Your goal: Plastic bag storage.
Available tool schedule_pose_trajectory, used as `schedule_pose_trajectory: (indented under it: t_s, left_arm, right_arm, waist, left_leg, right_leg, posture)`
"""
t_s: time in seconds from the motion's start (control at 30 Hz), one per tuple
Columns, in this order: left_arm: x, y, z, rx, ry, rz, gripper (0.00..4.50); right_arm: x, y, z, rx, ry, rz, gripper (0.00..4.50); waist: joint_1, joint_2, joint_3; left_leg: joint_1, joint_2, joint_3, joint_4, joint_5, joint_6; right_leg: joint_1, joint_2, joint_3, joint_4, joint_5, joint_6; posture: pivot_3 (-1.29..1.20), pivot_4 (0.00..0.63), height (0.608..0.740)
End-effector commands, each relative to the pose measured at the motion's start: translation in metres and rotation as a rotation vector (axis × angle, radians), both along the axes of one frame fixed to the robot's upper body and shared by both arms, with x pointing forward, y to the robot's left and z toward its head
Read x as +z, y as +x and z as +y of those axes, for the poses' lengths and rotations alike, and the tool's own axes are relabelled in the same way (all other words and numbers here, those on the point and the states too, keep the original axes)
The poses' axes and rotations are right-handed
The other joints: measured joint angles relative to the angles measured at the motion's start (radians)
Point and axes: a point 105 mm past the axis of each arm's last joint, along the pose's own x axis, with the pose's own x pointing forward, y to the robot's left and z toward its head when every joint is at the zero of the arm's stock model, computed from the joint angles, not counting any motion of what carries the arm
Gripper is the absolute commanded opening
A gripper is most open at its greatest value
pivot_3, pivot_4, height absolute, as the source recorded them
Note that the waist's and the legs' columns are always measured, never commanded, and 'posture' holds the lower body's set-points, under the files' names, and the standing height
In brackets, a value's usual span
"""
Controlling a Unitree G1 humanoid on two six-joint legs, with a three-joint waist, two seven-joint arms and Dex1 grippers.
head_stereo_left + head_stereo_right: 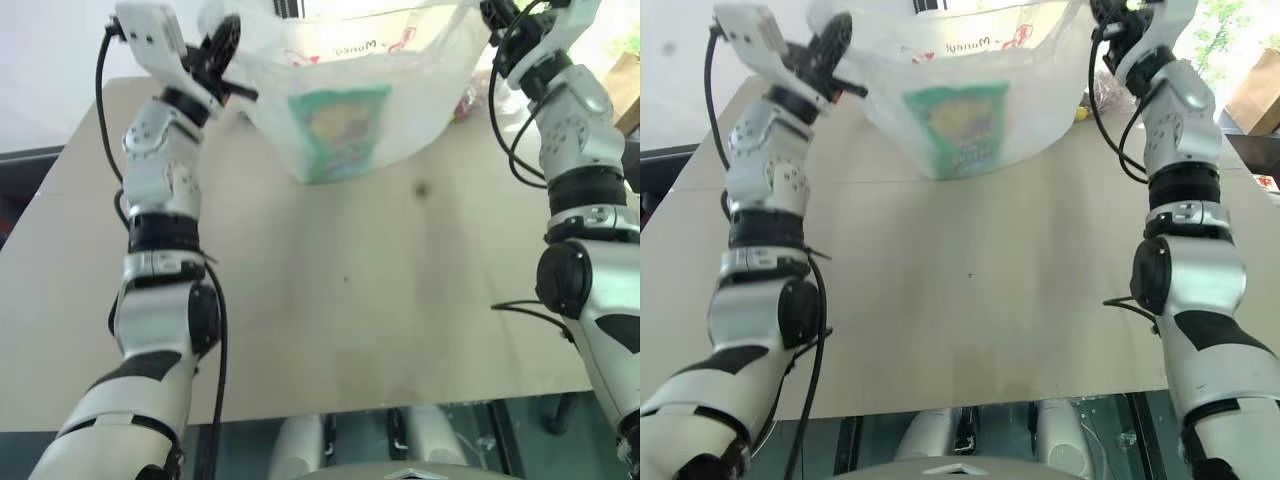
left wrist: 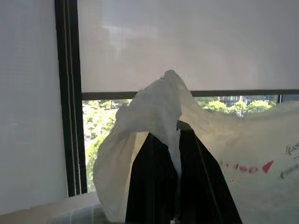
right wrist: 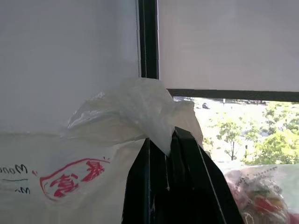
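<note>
The plastic bag [image 1: 370,90] hangs stretched between the two raised arms along the top of the head camera's frame, its mouth pulled wide and its rounded underside sagging down to the far part of the pale worktop [image 1: 330,300]. It is thin, translucent white film with red printed marks and some dark lettering near its upper edge. Through the front wall a flat green packet [image 1: 338,130] shows inside, standing roughly upright at the centre of the bag's lower part. The left gripper [image 1: 222,52] sits in the upper left of the frame, its jaws pressed together on a bunched corner of the bag; in the left wrist view the two black fingers [image 2: 154,186] stand side by side with a strip of the white film pinched between them and a crumpled peak rising above their tips. The right gripper [image 1: 1110,18] is at the upper right edge, and the right wrist view shows its jaws likewise closed on the film, the gathered plastic spilling over the fingertips [image 3: 187,177]. At the lower right of that wrist view lies a clear bag of colourful sweets [image 3: 259,196], just beside the held bag.
</note>
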Motion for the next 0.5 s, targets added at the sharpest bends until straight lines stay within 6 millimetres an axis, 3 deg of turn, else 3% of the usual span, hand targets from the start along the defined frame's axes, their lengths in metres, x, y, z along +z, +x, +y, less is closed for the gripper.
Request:
schedule_pose_trajectory:
  t_s: [0.03,0.17,0.27,0.3,0.33,0.4,0.5]
  left_arm:
    - [-0.023,-0.029,-0.006,-0.021,0.065,0.024,0.81]
    - [-0.082,-0.079,-0.022,-0.117,0.121,0.189,2.48]
    - [-0.117,-0.118,-0.017,-0.131,0.179,0.31,4.0]
    - [-0.128,-0.132,-0.013,-0.133,0.209,0.35,4.39]
    - [-0.136,-0.143,-0.007,-0.118,0.217,0.386,4.46]
    - [-0.151,-0.159,0.01,-0.051,0.214,0.446,4.46]
    - [-0.167,-0.176,0.019,-0.01,0.22,0.501,4.46]
  right_arm:
    - [-0.016,-0.013,-0.001,0.05,-0.073,0.019,1.36]
    - [-0.074,-0.042,0.0,0.172,-0.195,0.177,3.11]
    - [-0.116,-0.068,-0.012,0.22,-0.264,0.319,4.5]
    - [-0.128,-0.078,-0.02,0.218,-0.298,0.353,4.5]
    - [-0.139,-0.087,-0.027,0.216,-0.335,0.383,4.5]
    - [-0.16,-0.105,-0.042,0.206,-0.398,0.455,4.5]
    - [-0.18,-0.123,-0.059,0.198,-0.418,0.537,4.5]
  waist:
    - [-0.002,0.0,0.0]
    - [0.005,0.0,0.0]
    - [0.018,0.0,0.0]
    - [0.022,0.0,0.0]
    - [0.03,0.001,0.001]
    - [0.042,0.002,0.002]
    - [0.048,0.002,0.002]
  left_leg:
    - [0.0,0.0,-0.001,0.001,0.0,0.0]
    - [-0.002,0.0,-0.004,0.002,0.0,0.0]
    - [-0.002,0.0,-0.005,0.002,0.0,0.0]
    - [-0.002,0.0,-0.006,0.002,0.0,0.0]
    - [-0.001,0.0,-0.006,0.002,0.0,0.0]
    - [0.004,0.0,-0.005,0.002,0.0,0.0]
    - [0.019,-0.001,-0.006,0.002,-0.001,0.0]
  right_leg:
    - [0.0,0.0,0.0,0.001,0.0,0.0]
    - [-0.001,-0.001,0.0,0.002,0.0,0.0]
    - [0.0,-0.006,0.001,-0.002,0.0,0.0]
    - [0.001,-0.007,0.001,-0.003,0.0,0.0]
    - [0.002,-0.007,0.001,-0.003,0.0,0.0]
    - [0.007,-0.007,0.0,-0.002,0.0,-0.001]
    - [0.02,-0.008,0.0,-0.003,0.0,-0.001]
  posture:
    - [0.0,0.15,0.738]
    - [0.0,0.15,0.738]
    - [0.0,0.15,0.738]
    - [0.0,0.15,0.738]
    - [0.0,0.15,0.738]
    - [0.0,0.15,0.738]
    - [0.0,0.15,0.738]
